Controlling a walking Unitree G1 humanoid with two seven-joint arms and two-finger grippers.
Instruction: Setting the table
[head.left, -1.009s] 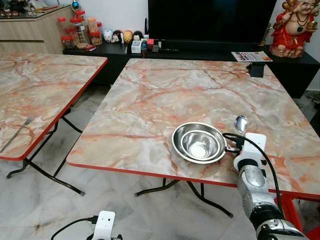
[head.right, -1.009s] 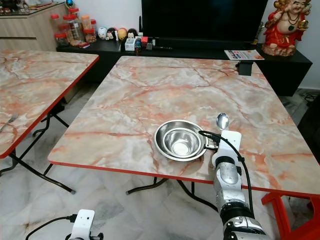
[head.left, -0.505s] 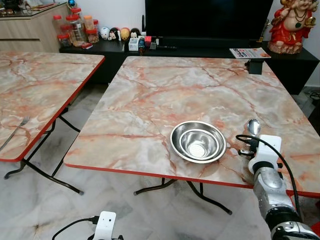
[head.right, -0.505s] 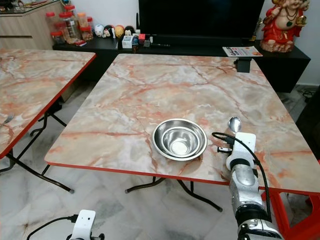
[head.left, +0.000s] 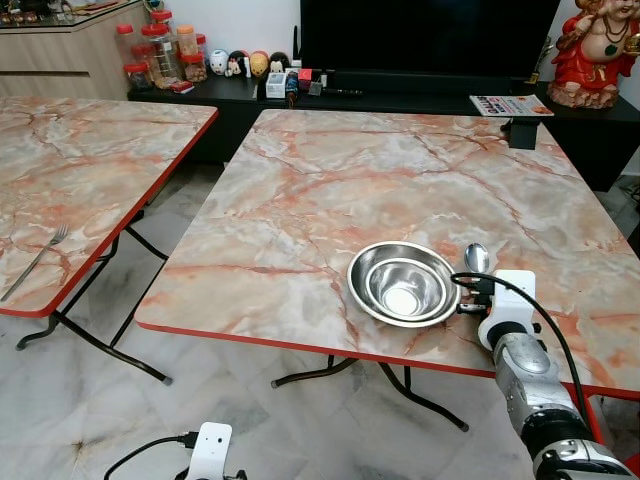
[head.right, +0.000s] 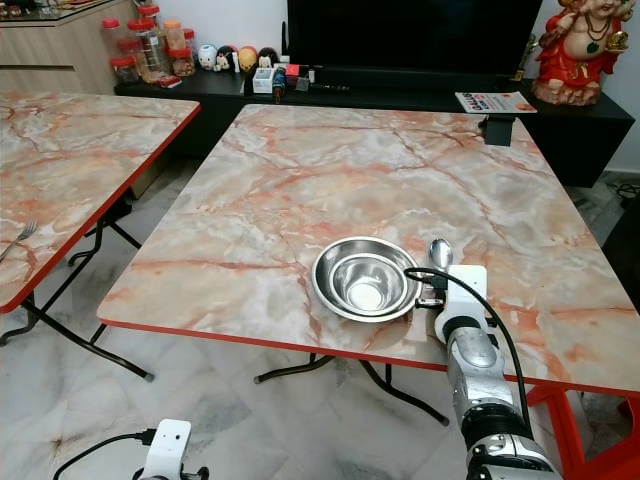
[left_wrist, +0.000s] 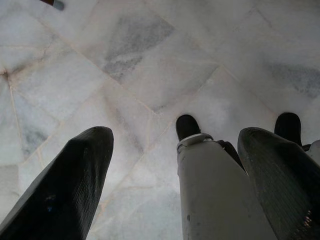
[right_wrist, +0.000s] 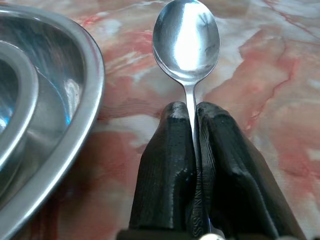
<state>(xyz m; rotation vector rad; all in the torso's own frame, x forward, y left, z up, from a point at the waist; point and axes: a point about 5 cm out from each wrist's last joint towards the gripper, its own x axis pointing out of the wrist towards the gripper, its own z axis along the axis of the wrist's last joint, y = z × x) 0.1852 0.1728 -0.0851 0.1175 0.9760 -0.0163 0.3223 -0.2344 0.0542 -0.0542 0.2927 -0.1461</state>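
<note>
My right gripper (right_wrist: 194, 112) is shut on the handle of a steel spoon (right_wrist: 186, 37), whose bowl (head.left: 477, 257) points away from me just above the marble table (head.left: 330, 180). The spoon hangs right beside two nested steel bowls (head.left: 403, 283), at their right rim, near the table's front edge. A fork (head.left: 36, 260) lies on the second marble table (head.left: 60, 160) to the left. My left gripper (left_wrist: 175, 145) hangs low over the floor with its fingers (left_wrist: 65, 185) spread open and nothing between them.
A black TV cabinet (head.left: 400, 100) runs along the back wall with jars (head.left: 160, 50), small figurines and a red statue (head.left: 598, 50) on it. A magazine (head.left: 510, 104) lies on the cabinet at the right. A red stool (head.right: 590, 440) stands at the lower right.
The right gripper with the spoon has moved left, closer to the bowls' right rim. The camera has shifted a little between frames.
</note>
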